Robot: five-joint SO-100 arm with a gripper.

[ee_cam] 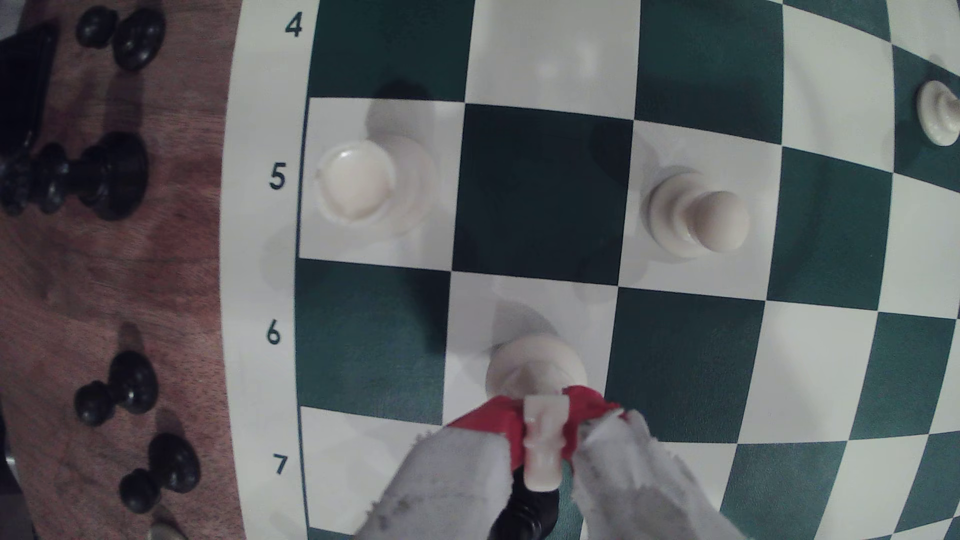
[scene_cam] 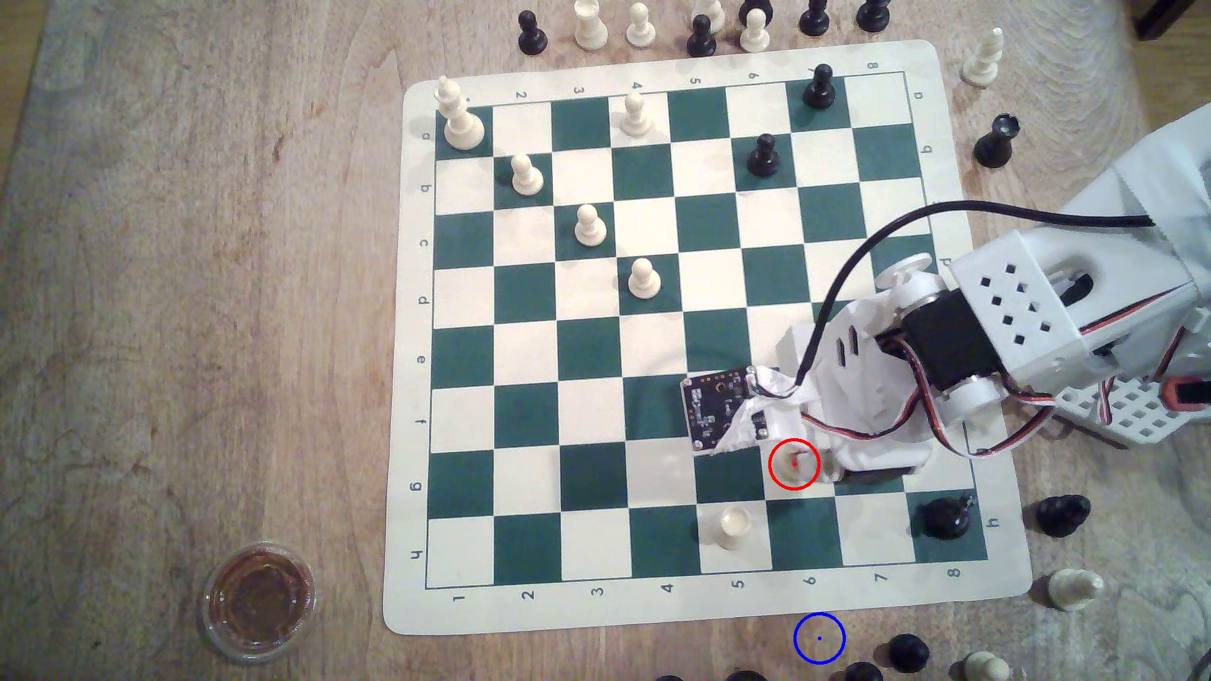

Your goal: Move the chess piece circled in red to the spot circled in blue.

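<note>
One pincer (ee_cam: pixel 543 441), red-tipped, clamped on the cream knight (ee_cam: pixel 540 446) near its top, base free for lifting toward the blue-ringed spot (scene_cam: pixel 819 638) on the table (scene_cam: pixel 196 327).

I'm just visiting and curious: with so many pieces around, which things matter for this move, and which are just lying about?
In the job:
- red-circled cream piece
- gripper, shut on its top
- blue-ringed spot on the wooden table

Lying about:
- cream rook
- cream pawn
- black piece in the board's corner
- lidded cup
</note>
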